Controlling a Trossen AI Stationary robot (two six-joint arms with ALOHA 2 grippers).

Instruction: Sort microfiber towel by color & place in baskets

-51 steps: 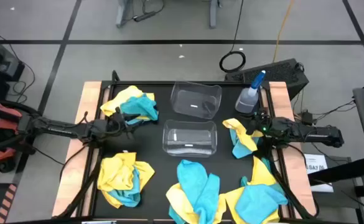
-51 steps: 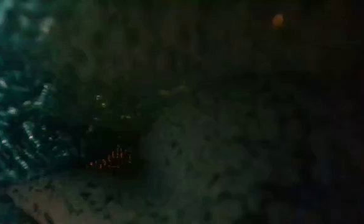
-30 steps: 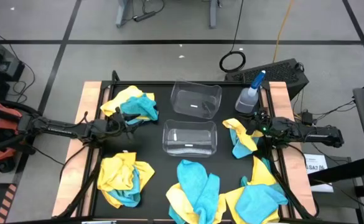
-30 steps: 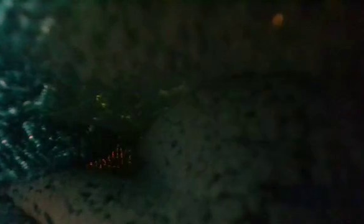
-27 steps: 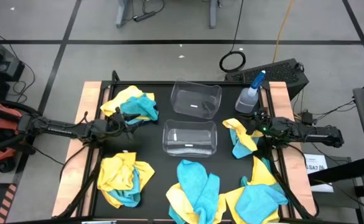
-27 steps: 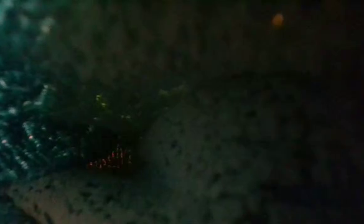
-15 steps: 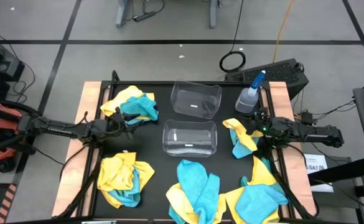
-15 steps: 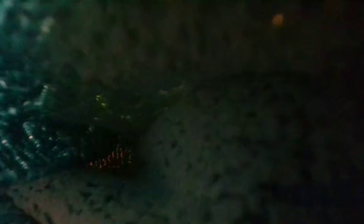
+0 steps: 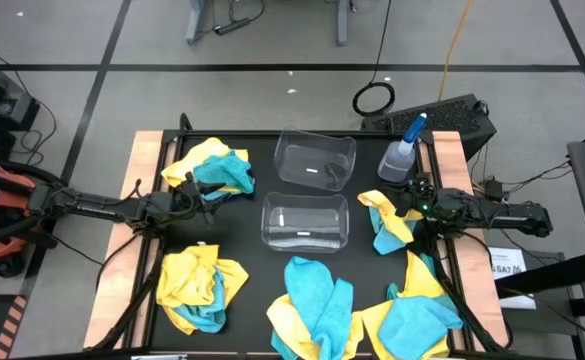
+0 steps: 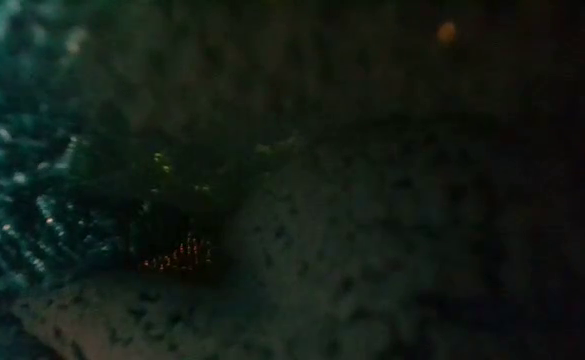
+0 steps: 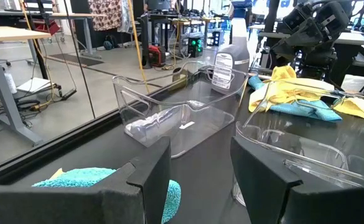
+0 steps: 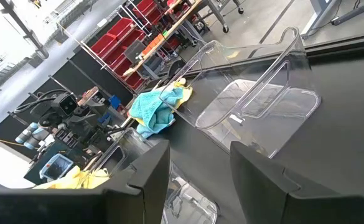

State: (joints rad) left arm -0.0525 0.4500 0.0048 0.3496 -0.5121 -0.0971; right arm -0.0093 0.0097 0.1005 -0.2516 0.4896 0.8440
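Note:
Two clear baskets stand mid-table, one farther (image 9: pixel 315 160) and one nearer (image 9: pixel 305 222). Yellow and turquoise microfiber towels lie in heaps: far left (image 9: pixel 212 168), near left (image 9: pixel 200 285), near middle (image 9: pixel 317 305), near right (image 9: pixel 417 310) and right (image 9: pixel 387 222). My left gripper (image 9: pixel 204 197) (image 11: pixel 200 180) hovers level at the left, beside the far-left heap, open with nothing between its fingers. At the right my right gripper (image 9: pixel 397 207) (image 12: pixel 200 180) hovers next to the right heap, open too, pointing toward the baskets (image 12: pixel 256 106). A towel right against the lens fills the low view (image 10: pixel 32 220).
A clear spray bottle with a blue nozzle (image 9: pixel 402 150) stands at the far right corner of the black mat. Wooden strips (image 9: pixel 144 160) edge the table left and right. Bare mat (image 9: pixel 242 215) lies between the heaps and the baskets.

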